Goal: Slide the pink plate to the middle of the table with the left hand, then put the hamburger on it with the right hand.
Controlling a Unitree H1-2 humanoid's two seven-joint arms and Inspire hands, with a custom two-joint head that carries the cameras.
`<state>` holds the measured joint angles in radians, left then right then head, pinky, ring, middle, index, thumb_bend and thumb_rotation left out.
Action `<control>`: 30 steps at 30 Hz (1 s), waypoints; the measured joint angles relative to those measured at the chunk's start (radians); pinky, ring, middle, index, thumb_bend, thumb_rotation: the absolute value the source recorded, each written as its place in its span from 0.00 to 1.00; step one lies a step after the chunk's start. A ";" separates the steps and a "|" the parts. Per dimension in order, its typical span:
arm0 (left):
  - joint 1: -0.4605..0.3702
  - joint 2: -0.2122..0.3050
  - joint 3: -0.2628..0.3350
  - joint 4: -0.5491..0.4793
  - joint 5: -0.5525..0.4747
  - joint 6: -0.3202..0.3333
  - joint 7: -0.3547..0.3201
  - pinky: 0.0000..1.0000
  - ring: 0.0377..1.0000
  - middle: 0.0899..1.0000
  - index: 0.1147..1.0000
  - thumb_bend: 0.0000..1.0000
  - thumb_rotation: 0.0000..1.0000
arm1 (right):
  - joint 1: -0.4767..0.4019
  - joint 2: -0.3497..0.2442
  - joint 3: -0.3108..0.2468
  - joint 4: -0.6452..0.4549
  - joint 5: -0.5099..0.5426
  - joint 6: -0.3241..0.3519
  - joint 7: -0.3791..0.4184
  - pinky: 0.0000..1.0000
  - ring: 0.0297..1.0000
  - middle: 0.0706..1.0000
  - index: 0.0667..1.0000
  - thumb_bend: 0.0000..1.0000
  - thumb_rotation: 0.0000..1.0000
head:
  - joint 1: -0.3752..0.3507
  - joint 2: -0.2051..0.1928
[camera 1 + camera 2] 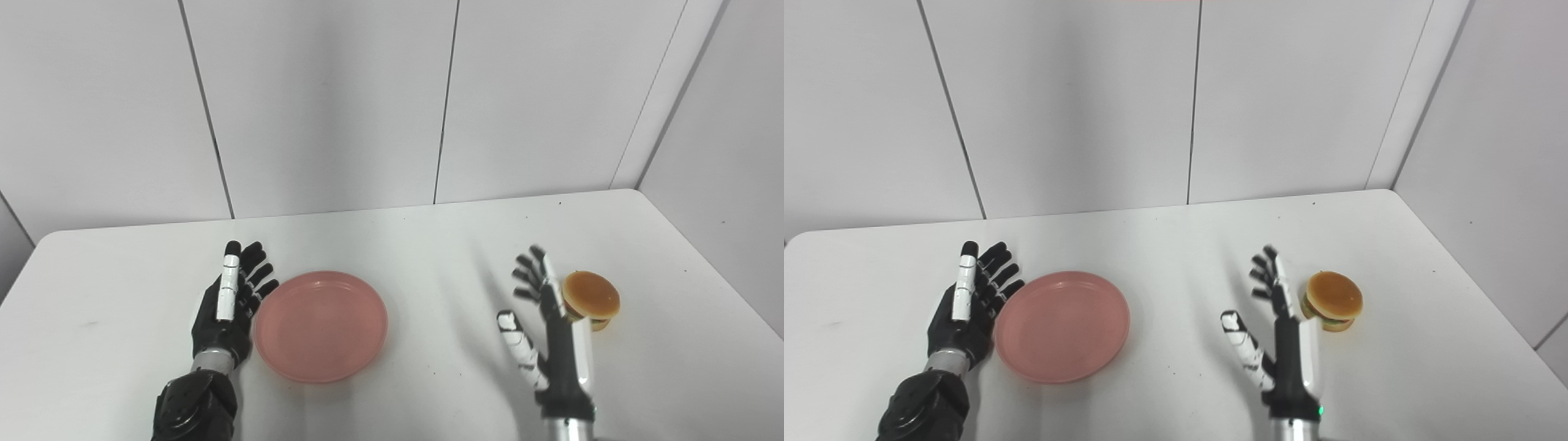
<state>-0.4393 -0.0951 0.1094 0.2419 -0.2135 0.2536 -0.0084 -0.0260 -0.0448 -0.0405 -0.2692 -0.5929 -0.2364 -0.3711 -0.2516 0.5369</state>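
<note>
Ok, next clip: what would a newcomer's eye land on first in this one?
Probably the pink plate, the one patch of strong colour, lying left of the middle of the white table. The left hand stands open against the plate's left edge. On the right sits the hamburger, with the right hand open just to its left, fingers spread and not closed on it.

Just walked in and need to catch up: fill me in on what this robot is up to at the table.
The robot has both hands open over a white table. Its left hand rests against the left rim of the pink plate, apparently placed to slide it. The plate is empty. The right hand is raised edge-on just left of the hamburger, fingers spread, not gripping it. The hamburger sits on the table to the right, apart from the plate.
</note>
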 measured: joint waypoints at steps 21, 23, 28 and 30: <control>-0.002 0.006 -0.012 0.016 -0.001 -0.014 -0.032 0.76 0.86 0.83 0.76 0.87 0.80 | -0.212 -0.184 -0.126 0.161 -0.270 0.035 -0.121 0.78 0.87 0.87 0.83 0.65 1.00 | 0.028 -0.020; -0.002 0.007 -0.014 0.016 -0.001 -0.013 -0.038 0.76 0.86 0.83 0.76 0.86 0.80 | -0.221 -0.200 -0.121 0.182 -0.309 0.080 -0.118 0.85 0.90 0.88 0.83 0.68 1.00 | 0.028 -0.018; -0.002 0.010 -0.018 0.017 -0.001 -0.013 -0.042 0.76 0.86 0.84 0.76 0.85 0.81 | -0.220 -0.239 -0.080 0.177 -0.463 0.297 0.083 0.86 0.87 0.83 0.77 0.80 0.99 | 0.025 -0.017; -0.001 0.010 -0.021 0.017 -0.001 -0.012 -0.047 0.76 0.86 0.84 0.76 0.86 0.81 | -0.219 -0.253 -0.063 0.175 -0.503 0.372 0.172 0.81 0.83 0.81 0.76 0.82 0.94 | 0.029 -0.015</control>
<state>-0.4408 -0.0848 0.0887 0.2587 -0.2147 0.2412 -0.0550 -0.2449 -0.2976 -0.1034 -0.0941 -1.0960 0.1359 -0.1990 -0.2225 0.5215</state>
